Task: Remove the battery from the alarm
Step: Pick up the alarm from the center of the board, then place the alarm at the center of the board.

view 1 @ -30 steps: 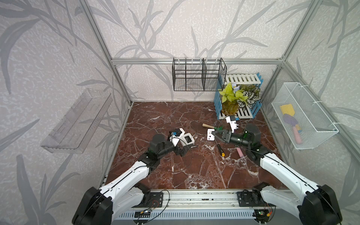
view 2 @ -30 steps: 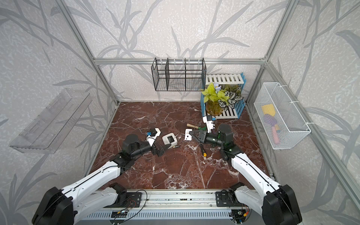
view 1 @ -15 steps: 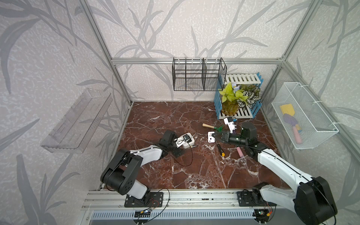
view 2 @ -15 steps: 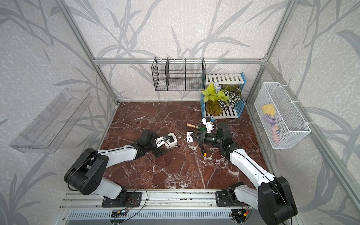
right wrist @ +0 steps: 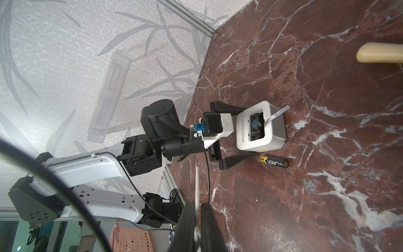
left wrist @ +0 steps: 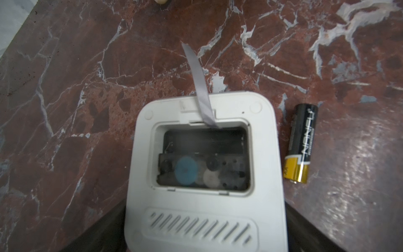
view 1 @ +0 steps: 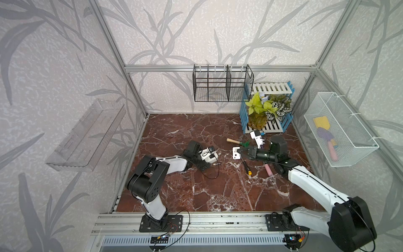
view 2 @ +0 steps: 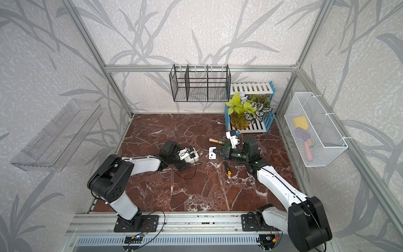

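The alarm [left wrist: 205, 209] lies face down on the marble, its dark back recess open and a grey ribbon sticking out. It shows in both top views [view 1: 211, 156] [view 2: 192, 156]. The battery [left wrist: 302, 141], black with a gold end, lies loose on the marble just beside the alarm [right wrist: 261, 128], also seen as the battery [right wrist: 274, 162]. My left gripper [right wrist: 250, 132] is open, one finger on each side of the alarm. My right gripper [view 1: 241, 152] is shut on a thin white cover plate [view 1: 236, 152], to the right of the alarm.
A black-and-yellow screwdriver [view 1: 246, 167] and a pink stick [view 1: 267, 169] lie under my right arm. A wooden-handled tool [view 1: 235, 141] lies behind the plate. A plant on a blue-white rack [view 1: 265, 109] fills the back right corner. A mesh basket [view 1: 340, 128] hangs on the right wall.
My left arm has folded, its elbow swinging right and up, while its gripper stays at the alarm. The right gripper with the cover plate has hardly moved.
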Action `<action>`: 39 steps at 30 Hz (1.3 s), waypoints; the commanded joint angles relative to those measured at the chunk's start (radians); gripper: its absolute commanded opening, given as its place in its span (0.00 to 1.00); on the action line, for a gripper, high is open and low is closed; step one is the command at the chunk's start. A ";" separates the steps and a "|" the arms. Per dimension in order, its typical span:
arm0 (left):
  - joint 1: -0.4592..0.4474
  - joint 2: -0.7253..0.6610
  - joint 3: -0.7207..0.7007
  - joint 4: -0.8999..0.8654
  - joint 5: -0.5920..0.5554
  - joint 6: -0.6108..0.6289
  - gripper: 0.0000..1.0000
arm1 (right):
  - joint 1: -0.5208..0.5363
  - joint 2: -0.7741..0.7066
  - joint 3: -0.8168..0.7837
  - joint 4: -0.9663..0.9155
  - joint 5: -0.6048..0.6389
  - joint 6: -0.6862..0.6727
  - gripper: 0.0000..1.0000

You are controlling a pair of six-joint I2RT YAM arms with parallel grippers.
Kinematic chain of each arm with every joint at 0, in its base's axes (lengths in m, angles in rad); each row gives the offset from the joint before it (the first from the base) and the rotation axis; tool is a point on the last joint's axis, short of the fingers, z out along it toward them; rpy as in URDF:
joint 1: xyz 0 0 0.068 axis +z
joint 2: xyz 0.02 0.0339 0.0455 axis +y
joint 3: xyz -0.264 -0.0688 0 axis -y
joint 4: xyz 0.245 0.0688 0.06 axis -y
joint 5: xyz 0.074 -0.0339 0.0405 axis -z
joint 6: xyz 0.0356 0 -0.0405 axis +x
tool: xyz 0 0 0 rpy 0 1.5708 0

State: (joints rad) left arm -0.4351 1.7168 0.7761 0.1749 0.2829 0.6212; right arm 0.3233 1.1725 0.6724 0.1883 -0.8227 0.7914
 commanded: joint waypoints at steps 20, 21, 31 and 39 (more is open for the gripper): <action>0.084 -0.129 0.006 -0.092 0.180 -0.033 0.57 | -0.003 -0.052 -0.003 -0.058 -0.022 -0.048 0.00; 0.084 -0.169 -0.008 -0.092 0.201 -0.026 0.56 | -0.003 -0.062 -0.001 -0.072 -0.020 -0.056 0.00; -0.207 -0.384 -0.204 0.000 0.285 -0.233 0.53 | -0.035 -0.185 -0.080 -0.211 -0.037 -0.069 0.00; -0.360 -0.229 -0.198 0.103 0.204 -0.357 0.54 | -0.049 -0.246 -0.150 -0.258 -0.046 -0.047 0.00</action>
State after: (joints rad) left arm -0.7536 1.4475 0.5625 0.1841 0.5228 0.3374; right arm 0.2771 0.9470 0.5434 -0.0532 -0.8482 0.7357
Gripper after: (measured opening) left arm 0.896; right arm 0.089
